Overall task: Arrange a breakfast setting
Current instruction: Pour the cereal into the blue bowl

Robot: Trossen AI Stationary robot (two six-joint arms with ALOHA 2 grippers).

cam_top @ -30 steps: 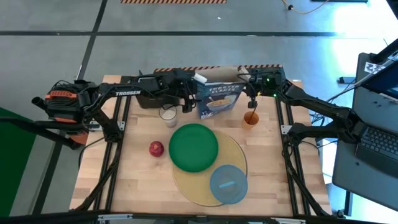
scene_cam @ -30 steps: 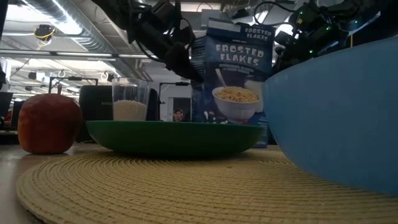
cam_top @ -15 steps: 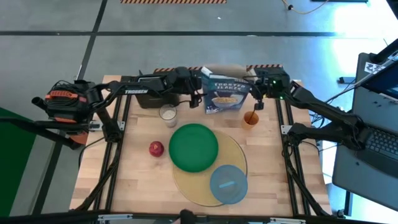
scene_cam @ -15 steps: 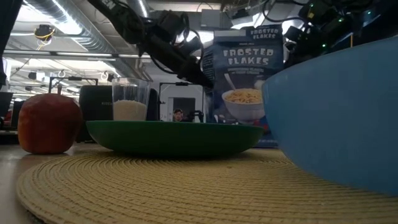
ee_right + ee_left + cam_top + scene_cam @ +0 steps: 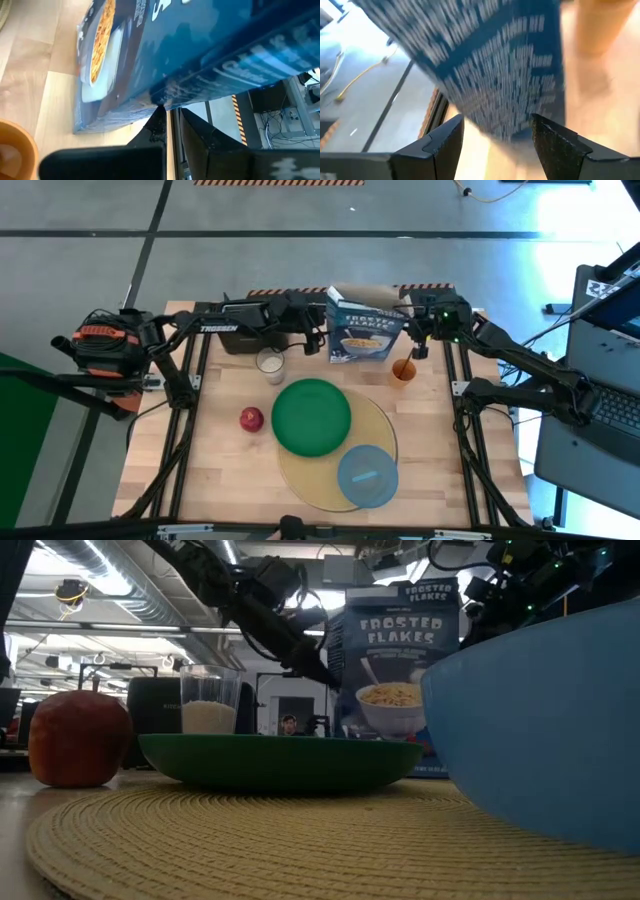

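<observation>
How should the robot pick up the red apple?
Probably from straight above, fingers closing across the round middle of the red apple. It sits alone on the bare table, apart from the green plate, so both sides are free. Its rounded sides would likely slip from a low pinch, so grip at the widest part.

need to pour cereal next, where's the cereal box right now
In the high view the cereal box stands at the table's far edge, between the milk glass on its left and the orange cup on its right.
</observation>
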